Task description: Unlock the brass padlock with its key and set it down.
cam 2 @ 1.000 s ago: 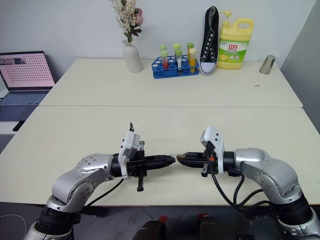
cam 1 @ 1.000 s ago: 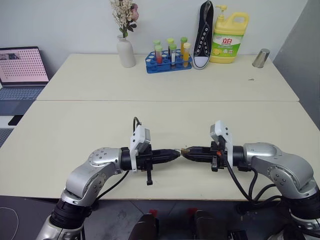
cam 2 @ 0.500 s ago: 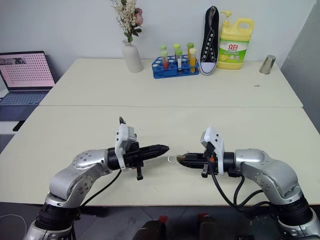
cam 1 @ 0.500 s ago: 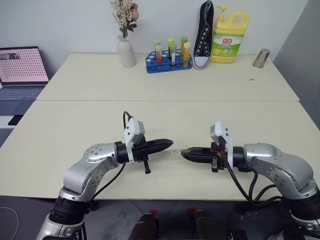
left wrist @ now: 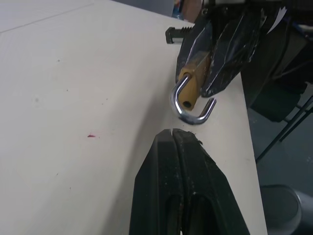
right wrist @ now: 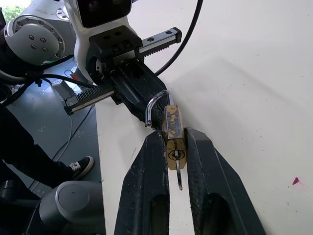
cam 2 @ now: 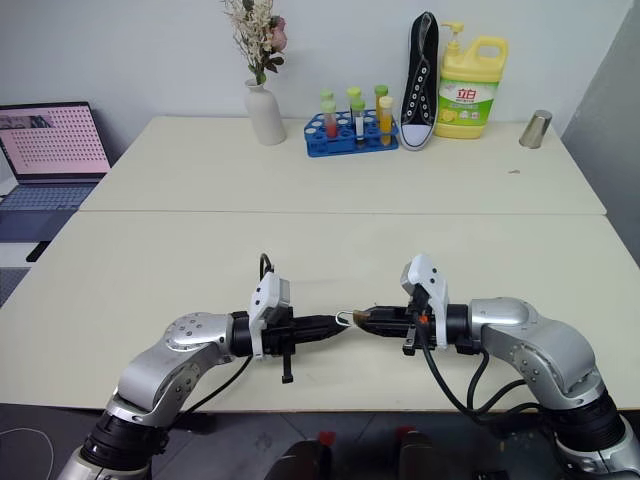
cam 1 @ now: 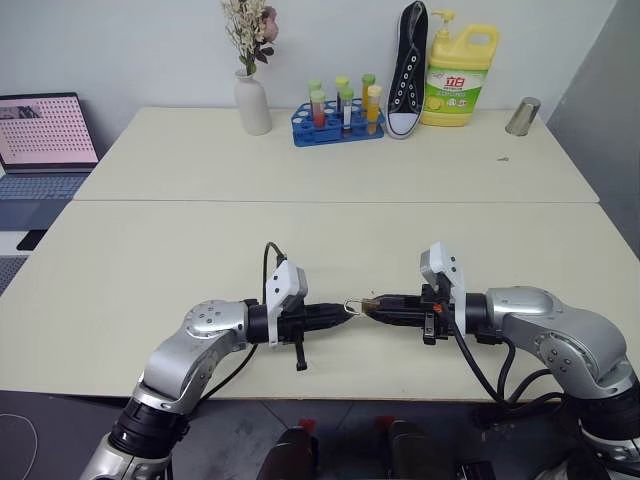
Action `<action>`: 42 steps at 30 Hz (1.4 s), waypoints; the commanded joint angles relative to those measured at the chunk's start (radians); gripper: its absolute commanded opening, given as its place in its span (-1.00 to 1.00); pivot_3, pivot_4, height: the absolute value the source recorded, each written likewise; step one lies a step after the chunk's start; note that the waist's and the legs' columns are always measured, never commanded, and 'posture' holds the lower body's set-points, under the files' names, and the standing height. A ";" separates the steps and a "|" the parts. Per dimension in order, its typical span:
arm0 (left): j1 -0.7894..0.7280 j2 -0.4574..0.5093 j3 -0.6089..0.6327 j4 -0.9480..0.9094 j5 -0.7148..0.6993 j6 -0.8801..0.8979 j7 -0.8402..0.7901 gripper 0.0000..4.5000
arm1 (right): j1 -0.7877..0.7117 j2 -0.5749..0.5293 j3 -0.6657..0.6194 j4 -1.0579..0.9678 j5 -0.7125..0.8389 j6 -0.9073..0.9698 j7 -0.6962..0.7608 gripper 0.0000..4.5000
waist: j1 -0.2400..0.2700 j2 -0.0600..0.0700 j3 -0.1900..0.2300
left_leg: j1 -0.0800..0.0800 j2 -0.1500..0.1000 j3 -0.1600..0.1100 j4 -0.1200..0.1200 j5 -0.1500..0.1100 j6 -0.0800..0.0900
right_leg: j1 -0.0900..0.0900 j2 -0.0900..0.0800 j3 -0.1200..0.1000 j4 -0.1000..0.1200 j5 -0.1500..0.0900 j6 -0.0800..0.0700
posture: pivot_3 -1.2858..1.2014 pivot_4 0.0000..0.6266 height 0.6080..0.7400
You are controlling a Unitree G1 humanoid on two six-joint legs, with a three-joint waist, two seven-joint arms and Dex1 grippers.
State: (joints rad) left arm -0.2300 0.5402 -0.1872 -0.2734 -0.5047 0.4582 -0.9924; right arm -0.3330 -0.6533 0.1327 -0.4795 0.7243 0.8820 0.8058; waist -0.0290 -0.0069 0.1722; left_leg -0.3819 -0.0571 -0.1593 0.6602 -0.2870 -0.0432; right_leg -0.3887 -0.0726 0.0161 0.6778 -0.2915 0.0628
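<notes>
Brass padlock [right wrist: 172, 134] sits clamped in my right gripper [right wrist: 175, 147], key [right wrist: 179, 178] in its base, shackle [left wrist: 188, 105] swung open just before my closed, empty left gripper [left wrist: 175, 134] — a bump could knock it loose, I fear.

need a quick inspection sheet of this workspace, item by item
surface: two cream tables pushed together, a tiny red speck on the near one
job's things: brass padlock off the table in the right gripper, shackle swung open, key in its keyhole
clutter: vase of dried flowers, test-tube rack, sneaker, detergent bottle, metal cup, all on the far table
grippers: left gripper shut and empty, tip at the shackle
cables: black leads at both wrists
surroundings: laptop, grey partition
</notes>
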 commanded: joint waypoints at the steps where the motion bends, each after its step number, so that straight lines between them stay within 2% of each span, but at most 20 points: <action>1: -0.012 -0.009 0.028 -0.068 -0.054 0.025 -0.005 -1.00 | -0.005 0.000 -0.011 -0.034 0.006 -0.015 0.011 -0.94 | 0.000 0.000 0.000 | 0.000 0.000 0.000 0.000 0.000 0.000 | 0.000 0.000 0.000 0.000 0.000 0.000 | 0.03 -0.52 1.00; 11: -0.018 -0.013 0.063 -0.107 -0.121 0.087 0.022 -1.00 | -0.001 0.000 -0.008 -0.035 0.005 -0.018 0.013 -0.94 | 0.000 0.000 0.000 | 0.000 0.000 0.000 0.000 0.000 0.000 | 0.000 0.000 0.000 0.000 0.000 0.000 | 0.03 -0.52 1.00; 18: -0.031 -0.024 0.065 -0.089 -0.105 0.076 0.040 -1.00 | -0.001 0.001 -0.007 -0.037 0.005 -0.017 0.012 -0.94 | 0.000 0.000 0.000 | 0.000 0.000 0.000 0.000 0.000 0.000 | 0.000 0.000 0.000 0.000 0.000 0.000 | 0.03 -0.52 1.00; 24: -0.003 0.008 0.058 -0.121 -0.097 0.053 0.003 -1.00 | -0.002 0.001 -0.010 -0.037 0.007 -0.013 0.009 -0.94 | 0.000 0.000 0.000 | 0.000 0.000 0.000 0.000 0.000 0.000 | 0.000 0.000 0.000 0.000 0.000 0.000 | 0.03 -0.52 1.00; 27: 0.015 0.067 0.054 -0.134 -0.022 -0.016 -0.025 -1.00 | -0.006 0.000 -0.014 -0.027 0.010 -0.007 0.007 -0.94 | -0.001 0.000 0.000 | 0.000 0.000 0.000 0.000 0.000 0.000 | 0.000 0.000 0.000 0.000 0.000 0.000 | 0.03 -0.52 1.00; 30: 0.055 0.159 0.023 -0.084 0.183 -0.329 -0.105 -1.00 | -0.023 0.006 -0.020 0.002 0.020 0.014 0.003 -0.94 | -0.001 0.000 0.000 | 0.000 0.000 0.000 0.000 0.000 0.000 | 0.000 0.000 0.000 0.000 0.000 0.000 | 0.03 -0.52 1.00; 32: 0.063 0.173 0.018 -0.016 0.278 -0.500 -0.102 -1.00 | -0.035 0.011 -0.021 0.019 0.024 0.028 0.001 -0.94 | 0.002 0.001 0.000 | 0.000 0.000 0.001 -0.001 0.000 0.000 | 0.000 0.000 0.000 -0.001 0.000 0.000 | 0.03 -0.52 1.00; 35: 0.037 0.149 0.033 0.083 0.336 -0.647 -0.068 -0.73 | -0.074 0.039 -0.019 0.070 0.038 0.085 -0.022 -0.94 | 0.004 0.001 0.001 | 0.000 0.000 0.001 -0.001 0.000 0.000 | 0.000 0.000 0.000 -0.002 0.000 0.000 | 0.03 -0.52 1.00; 37: 0.027 0.131 0.038 0.113 0.361 -0.718 -0.051 -0.45 | -0.106 0.064 -0.011 0.117 0.030 0.121 -0.040 -0.94 | 0.004 0.001 0.001 | 0.000 0.000 0.000 -0.001 0.000 0.000 | 0.000 0.000 0.000 -0.002 0.000 0.000 | 0.03 -0.52 1.00; 42: 0.038 0.127 0.032 0.137 0.381 -0.769 -0.046 0.22 | -0.169 0.108 0.023 0.223 -0.013 0.152 -0.053 -0.94 | 0.002 0.001 0.001 | -0.001 0.000 0.000 -0.002 0.000 0.000 | 0.000 -0.001 0.000 -0.002 0.000 0.000 | 0.03 -0.52 1.00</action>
State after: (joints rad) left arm -0.1956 0.6670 -0.1610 -0.1323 -0.1307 -0.2817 -1.0490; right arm -0.4734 -0.5557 0.1519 -0.2612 0.7205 1.0313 0.7549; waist -0.0270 -0.0060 0.1727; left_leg -0.3822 -0.0569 -0.1589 0.6583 -0.2871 -0.0432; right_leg -0.3891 -0.0737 0.0164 0.6756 -0.2915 0.0625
